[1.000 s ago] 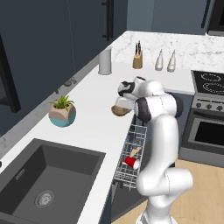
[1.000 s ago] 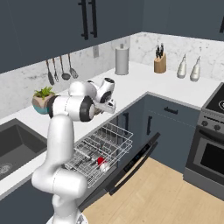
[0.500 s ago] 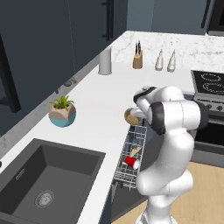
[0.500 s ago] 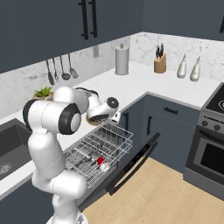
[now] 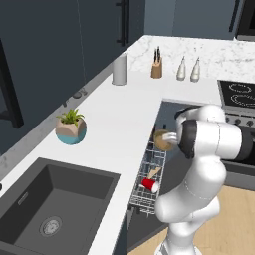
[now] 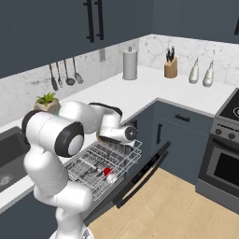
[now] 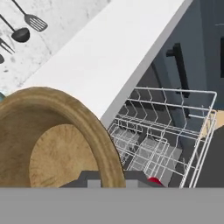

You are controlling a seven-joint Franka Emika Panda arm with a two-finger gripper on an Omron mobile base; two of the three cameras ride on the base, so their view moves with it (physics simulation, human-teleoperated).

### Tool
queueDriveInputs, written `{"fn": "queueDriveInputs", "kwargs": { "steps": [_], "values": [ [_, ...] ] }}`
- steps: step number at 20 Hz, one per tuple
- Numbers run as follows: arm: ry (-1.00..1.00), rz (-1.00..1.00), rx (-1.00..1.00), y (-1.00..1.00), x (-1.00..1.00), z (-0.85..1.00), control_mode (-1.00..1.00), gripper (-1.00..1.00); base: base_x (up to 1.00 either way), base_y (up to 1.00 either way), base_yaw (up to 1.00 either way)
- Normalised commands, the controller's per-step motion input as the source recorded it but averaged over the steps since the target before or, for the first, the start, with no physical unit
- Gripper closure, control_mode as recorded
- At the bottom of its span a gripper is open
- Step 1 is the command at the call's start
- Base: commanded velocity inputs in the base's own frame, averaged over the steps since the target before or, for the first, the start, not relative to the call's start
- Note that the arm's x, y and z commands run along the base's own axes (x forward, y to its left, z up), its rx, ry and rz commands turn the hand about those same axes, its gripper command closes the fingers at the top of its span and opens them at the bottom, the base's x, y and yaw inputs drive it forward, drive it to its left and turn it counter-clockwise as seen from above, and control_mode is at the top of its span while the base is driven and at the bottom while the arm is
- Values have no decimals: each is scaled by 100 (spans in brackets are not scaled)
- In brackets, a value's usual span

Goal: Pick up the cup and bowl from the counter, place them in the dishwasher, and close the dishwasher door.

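1. Nearest the hand camera we see the bowl point(image 7: 52, 144), its brown rim crossing the lower left of that view. It hangs from the gripper, over the back of the pulled-out rack point(image 5: 149, 179).
2. Handling, in our judgement: the bowl looks stiff, light and wood-like, not fragile. The thin rim is the natural hold, one jaw inside the wall and one outside. A shallow wall gives little purchase, so it may pivot if swung fast.
3. The gripper point(image 5: 168, 139) has its jaws drawn narrow and clamped on the bowl's rim. The fingertips themselves show on either side of the rim.
4. Below, the cup point(image 5: 150, 185) lies on its side in the rack, red wall outward. The right base view shows it point(image 6: 108, 172) among the wires.
5. The dishwasher door point(image 6: 140, 175) is folded down and open under the rack.
6. Further off, the table point(image 5: 119, 114) carries a plant pot point(image 5: 71, 130), with a grey canister point(image 5: 119, 69) and a knife block point(image 5: 157, 67) by the far wall.
7. We judge the task about halfway: cup in, bowl to set down, door to shut.
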Motion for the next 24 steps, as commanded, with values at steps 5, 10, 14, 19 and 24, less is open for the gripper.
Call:
{"fn": "queueDriveInputs", "kwargs": {
  "steps": [5,10,14,19,24],
  "values": [
    [-1,15,3,-32,0,0,-100,100,0,0,0],
    [0,29,-4,0,0,3,-100,100,0,0,0],
    [-5,33,-21,3,0,0,-100,100,0,0,0],
    [-19,31,-22,4,1,0,-100,100,0,0,0],
    [-30,14,-14,13,8,-14,-100,100,0,0,0]
  ]
}}
